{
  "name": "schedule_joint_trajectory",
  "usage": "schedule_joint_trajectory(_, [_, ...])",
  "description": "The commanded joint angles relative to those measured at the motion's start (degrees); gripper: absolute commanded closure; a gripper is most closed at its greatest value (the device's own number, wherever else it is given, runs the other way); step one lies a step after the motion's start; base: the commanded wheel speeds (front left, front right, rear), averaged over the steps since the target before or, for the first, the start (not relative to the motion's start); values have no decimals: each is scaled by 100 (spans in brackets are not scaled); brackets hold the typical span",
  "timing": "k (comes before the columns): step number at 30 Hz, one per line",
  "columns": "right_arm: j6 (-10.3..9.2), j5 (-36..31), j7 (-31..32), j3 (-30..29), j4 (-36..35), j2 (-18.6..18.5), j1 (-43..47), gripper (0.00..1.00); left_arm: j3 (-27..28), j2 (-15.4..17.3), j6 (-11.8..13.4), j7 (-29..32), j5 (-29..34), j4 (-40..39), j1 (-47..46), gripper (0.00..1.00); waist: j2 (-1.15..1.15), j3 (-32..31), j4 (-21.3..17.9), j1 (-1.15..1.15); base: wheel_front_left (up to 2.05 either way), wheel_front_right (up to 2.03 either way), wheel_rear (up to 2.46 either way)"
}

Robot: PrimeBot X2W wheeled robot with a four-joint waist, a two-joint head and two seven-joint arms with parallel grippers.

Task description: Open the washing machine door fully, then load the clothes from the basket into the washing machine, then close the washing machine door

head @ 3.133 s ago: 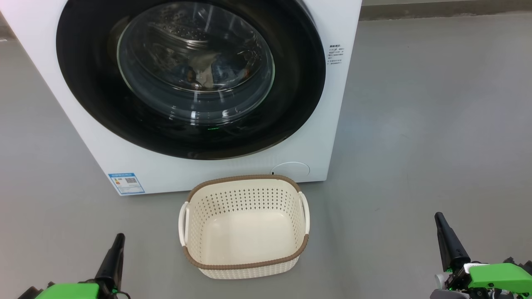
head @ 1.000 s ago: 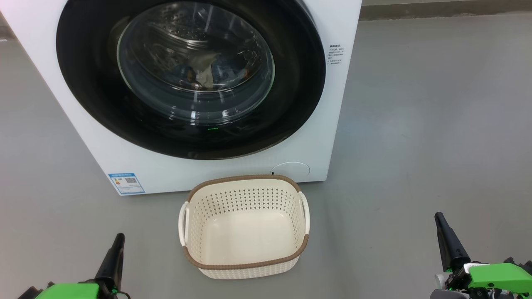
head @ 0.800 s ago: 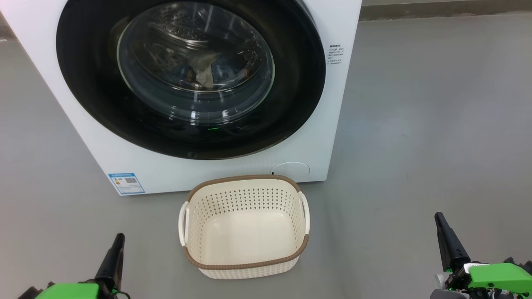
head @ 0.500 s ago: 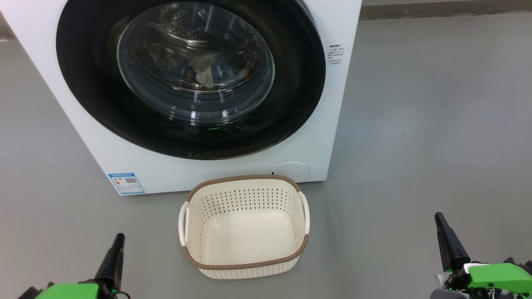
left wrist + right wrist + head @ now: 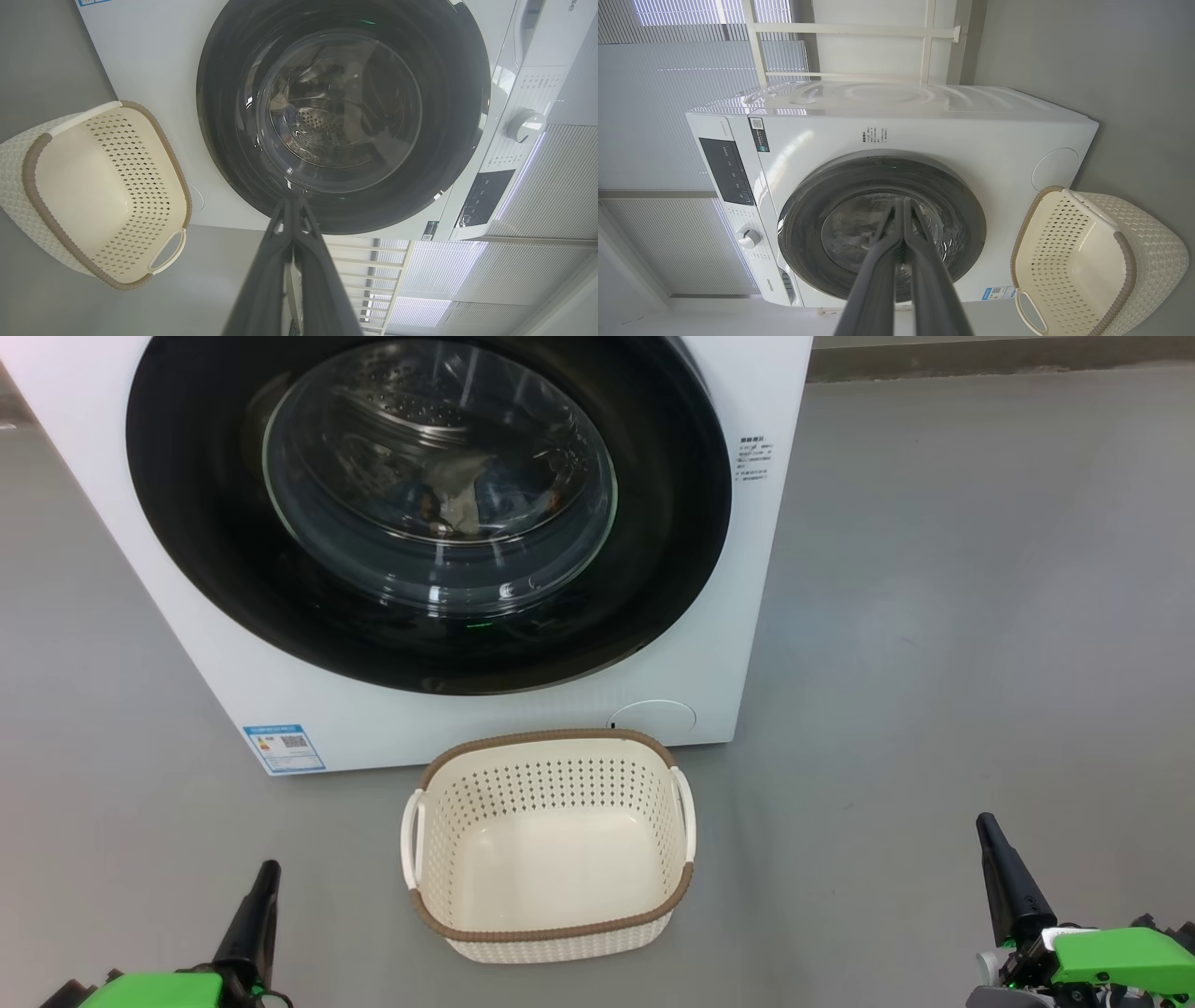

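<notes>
You see the washing machine [image 5: 719, 644] standing on the grey floor [image 5: 934, 616] at the far left, and the washing machine door [image 5: 429, 513] lies flat against its front, closed. Through the glass window of the door you can make out the clothes [image 5: 457, 499] inside the steel drum, a small heap of pale and blue cloth, too dim to tell more. The basket [image 5: 551, 930] stands on the floor just in front of the machine, near its right lower corner, below the round service flap [image 5: 653, 716]; its bare cream bottom shows. The blue label [image 5: 284, 748] sits at the lower left corner of the machine front. Your left gripper [image 5: 268, 870] hangs at the near left, well apart from the basket, with its 2 fingers pressed together and nothing between them. Your right gripper [image 5: 985, 821] hangs at the near right, also well apart from the basket, and its 2 fingers are pressed together on nothing. In both wrist views the fingers point toward the door.
</notes>
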Motion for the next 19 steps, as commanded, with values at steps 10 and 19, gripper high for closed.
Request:
schedule_joint_trajectory(10, [10,12,47,126,-141,-18,-233,100,204,72,-41,40,86,-113,-244,100,0,0,0,0,0,0,0])
schedule_joint_trajectory(19, [10,12,46,126,-141,-18,-233,100,204,72,-41,40,86,-113,-244,100,0,0,0,0,0,0,0])
